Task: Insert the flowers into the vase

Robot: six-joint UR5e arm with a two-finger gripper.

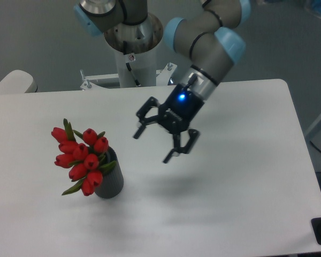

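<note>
The flowers (81,159), a tight bunch of red closed tulip heads with a few green leaves, stand in the vase (111,183), a small dark grey cylinder at the front left of the white table (241,193). The bunch leans out to the left over the vase's rim. My gripper (153,145) hangs above the table to the right of the flowers, well apart from them. Its two black fingers are spread wide and hold nothing.
The arm reaches in over the table's far edge, behind the gripper. A pale rounded object (13,81) sits off the table's far left corner. The table's right edge is at the frame's right side.
</note>
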